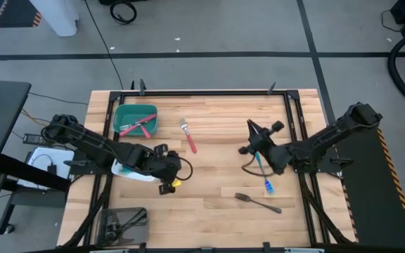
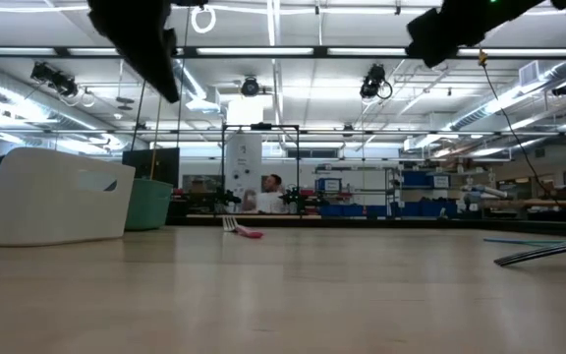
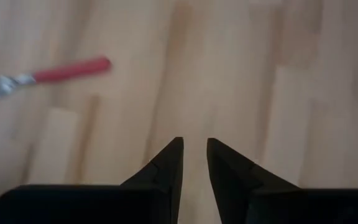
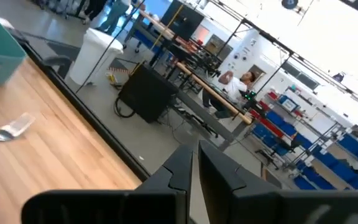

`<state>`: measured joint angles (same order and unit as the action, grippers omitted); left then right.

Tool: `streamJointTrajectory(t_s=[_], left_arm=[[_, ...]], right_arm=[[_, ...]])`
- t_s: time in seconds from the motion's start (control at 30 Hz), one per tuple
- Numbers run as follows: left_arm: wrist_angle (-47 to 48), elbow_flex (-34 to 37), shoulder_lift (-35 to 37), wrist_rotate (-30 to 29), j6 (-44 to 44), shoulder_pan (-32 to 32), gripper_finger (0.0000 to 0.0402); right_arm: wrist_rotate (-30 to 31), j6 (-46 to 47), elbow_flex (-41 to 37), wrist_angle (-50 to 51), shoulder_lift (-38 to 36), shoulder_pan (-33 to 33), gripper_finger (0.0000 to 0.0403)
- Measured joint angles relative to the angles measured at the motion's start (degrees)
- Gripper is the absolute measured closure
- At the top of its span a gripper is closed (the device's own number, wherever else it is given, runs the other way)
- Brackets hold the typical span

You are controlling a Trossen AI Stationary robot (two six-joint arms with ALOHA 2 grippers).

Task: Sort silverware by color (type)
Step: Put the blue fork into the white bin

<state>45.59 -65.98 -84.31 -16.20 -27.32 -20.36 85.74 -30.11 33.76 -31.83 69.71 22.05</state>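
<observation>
over the middle of the table the left gripper point(image 3: 194, 163) is hanging slightly parted and holding nothing, the right gripper point(image 4: 195, 163) nearly closed and empty too, so the red fork point(image 1: 188, 136) lying near the green bin point(image 1: 150, 110) is risking getting nudged away.

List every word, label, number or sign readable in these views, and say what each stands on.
None can be read.
Green bin, white bin, red-handled fork: no lettering shows.
Blue storage bins and shelving in the room behind the table: any labels are too small and blurred to read.
</observation>
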Motion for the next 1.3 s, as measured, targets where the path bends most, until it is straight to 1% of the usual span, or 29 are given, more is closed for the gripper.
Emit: streamJointTrajectory(t_s=[0.1, 0.23, 0.4, 0.53, 0.7, 0.87, 1.03, 1.1, 1.13, 1.23, 1.3], left_arm=[[-2.4, 0.0, 0.0, -5.2, 0.2, 0.1, 0.0320], [-4.5, 0.0, 0.0, -12.1, 0.2, 0.1, 0.0320], [-6.2, 0.0, 0.0, -17.1, 0.2, 0.1, 0.0320], [-6.8, 0.0, 0.0, -20.3, 0.2, 0.1, 0.0320], [-6.9, 0.0, 0.0, -21.2, 2.8, 0.1, 0.0320], [-7.2, 0.0, 0.0, -21.2, 3.0, 0.0, 0.0320], [-7.4, 0.0, 0.0, -21.3, 4.0, 0.1, 0.0320], [-7.6, 0.0, 0.0, -21.3, 5.4, 0.1, 0.0320], [-7.7, 0.0, 0.0, -21.3, 5.7, 0.1, 0.0320], [-8.2, 0.0, 0.0, -21.3, 6.0, 0.1, 0.0320], [-8.1, 0.0, 0.0, -21.3, 6.1, 0.1, 0.0320]], right_arm=[[4.1, 3.4, 0.0, -0.3, 0.0, 4.5, 0.0367], [3.9, 13.0, 0.0, -0.3, 0.2, 9.2, 0.0367], [4.2, 21.3, 0.0, 1.0, 0.5, 13.5, 0.0367], [4.2, 25.4, 0.0, 1.3, 0.5, 14.6, 0.0367], [3.7, 25.2, 0.0, 1.5, 0.5, 13.4, 0.0367], [0.1, 21.1, 0.0, -1.7, 0.4, 10.4, 0.0367], [0.0, 15.2, 0.0, -3.7, 0.1, 8.2, 0.0367], [-2.5, 15.2, 0.0, -3.9, -0.7, 7.3, 0.0368], [-5.2, 15.8, 0.0, -3.8, -1.2, 6.8, 0.0368], [-17.3, 20.5, 0.0, -1.6, -2.9, 5.0, 0.0377], [-27.3, 26.3, 0.0, 3.6, -4.6, 3.0, 0.0384]])
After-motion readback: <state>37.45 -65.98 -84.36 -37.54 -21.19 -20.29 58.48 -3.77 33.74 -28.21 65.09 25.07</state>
